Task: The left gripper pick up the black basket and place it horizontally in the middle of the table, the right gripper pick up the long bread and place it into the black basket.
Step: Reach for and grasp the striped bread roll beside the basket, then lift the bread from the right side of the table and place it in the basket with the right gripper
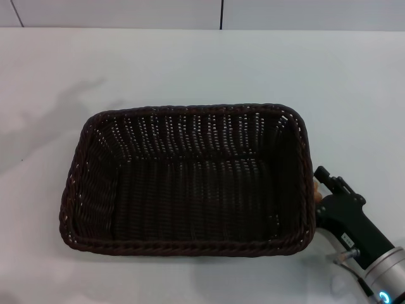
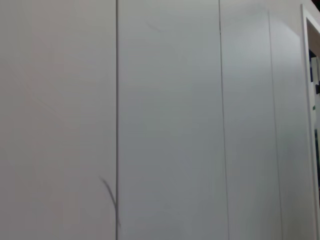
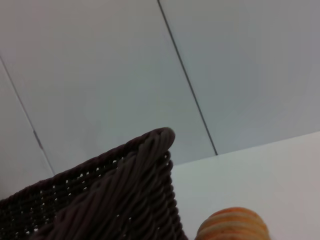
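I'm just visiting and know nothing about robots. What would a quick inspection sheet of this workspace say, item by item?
Surface: plain white table.
Job's things: large dark woven wicker basket lying lengthwise mid-table, nothing inside; tan bread roll with orange stripes on the table just outside the basket's right end, mostly hidden in the head view.
Clutter: nothing seen.
Grippers: black right gripper low beside the basket's right end, at the roll; left gripper not in view.
Cables: short dark one on the right gripper's arm.
Surroundings: pale panelled wall behind.

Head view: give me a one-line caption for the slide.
Empty black basket lying lengthwise mid-table, right gripper at its right side beside the barely visible long bread.
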Available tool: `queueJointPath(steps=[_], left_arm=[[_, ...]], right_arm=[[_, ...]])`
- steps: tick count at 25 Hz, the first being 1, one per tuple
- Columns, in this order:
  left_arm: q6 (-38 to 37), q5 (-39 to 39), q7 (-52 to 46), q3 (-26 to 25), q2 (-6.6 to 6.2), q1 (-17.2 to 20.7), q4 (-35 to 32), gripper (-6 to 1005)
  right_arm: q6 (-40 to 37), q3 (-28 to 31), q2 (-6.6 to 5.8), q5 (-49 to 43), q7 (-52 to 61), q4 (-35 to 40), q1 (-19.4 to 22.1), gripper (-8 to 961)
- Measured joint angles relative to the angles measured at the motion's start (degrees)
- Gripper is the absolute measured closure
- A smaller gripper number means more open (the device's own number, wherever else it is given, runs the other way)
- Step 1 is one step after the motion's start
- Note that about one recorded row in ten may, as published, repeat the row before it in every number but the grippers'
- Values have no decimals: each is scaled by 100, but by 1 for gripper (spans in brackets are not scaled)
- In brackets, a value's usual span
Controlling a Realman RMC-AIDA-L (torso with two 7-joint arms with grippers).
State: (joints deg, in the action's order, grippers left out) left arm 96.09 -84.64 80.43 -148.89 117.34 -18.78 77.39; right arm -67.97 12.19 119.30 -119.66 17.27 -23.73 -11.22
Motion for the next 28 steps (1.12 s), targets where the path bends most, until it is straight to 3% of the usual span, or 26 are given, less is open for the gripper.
queueJointPath(steps=[7, 11, 18, 22, 28], left_arm=[[44, 87, -4, 0, 0, 13, 4, 321], [69, 199, -6, -1, 0, 43, 4, 322], [107, 280, -8, -9, -8, 75, 11, 322], [107, 282, -10, -9, -12, 93, 17, 322], [106, 290, -15, -9, -19, 100, 78, 323]], right_arm=[[25, -68, -3, -3, 107, 27, -36, 285], [83, -75, -10, -4, 270, 44, -59, 398], [19, -57, -12, -6, 344, 111, -43, 459], [-527, 115, -19, 33, 389, 325, 133, 493], [-1733, 887, -27, 41, 411, 720, 618, 541]])
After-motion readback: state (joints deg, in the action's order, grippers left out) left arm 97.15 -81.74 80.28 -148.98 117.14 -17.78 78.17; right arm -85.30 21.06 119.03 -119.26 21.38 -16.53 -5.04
